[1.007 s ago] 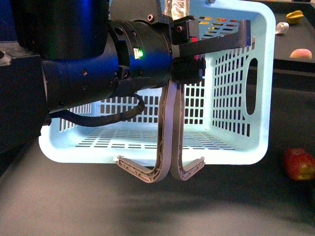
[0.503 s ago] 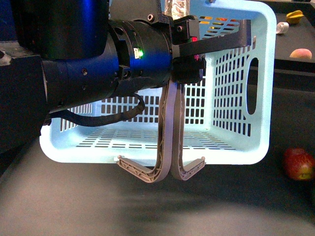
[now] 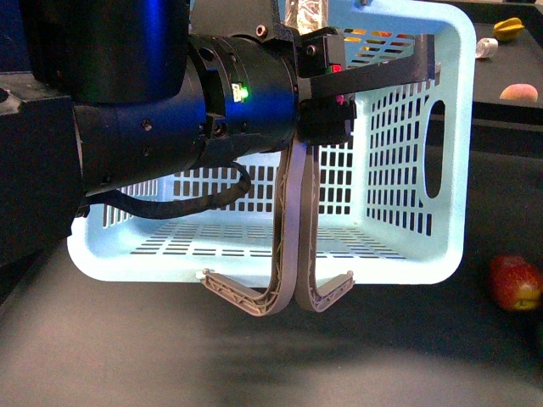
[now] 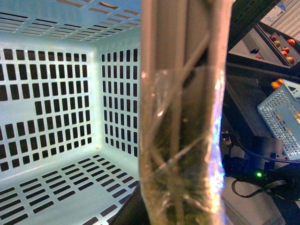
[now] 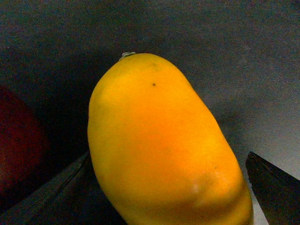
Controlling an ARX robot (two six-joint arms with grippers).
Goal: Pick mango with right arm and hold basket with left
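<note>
Our left claw (image 3: pixel 323 119) is closed tight on the two grey handles (image 3: pixel 293 220) of the aqua basket (image 3: pixel 254 264). The handles are pressed together, so we think the holding part is done. The part of the basket that we can see has nothing in it.

Our right claw (image 5: pixel 159 192) is open, with one dark finger on each side of the mango (image 5: pixel 154 140). We see a small gap by one finger, so we think it has not squeezed yet. The mango seems to lie on the dark worktop, just beside a dark red fruit (image 5: pixel 18 145). The front view does not show the mango.

What is left, we think, is to close on the mango and lift it.
</note>
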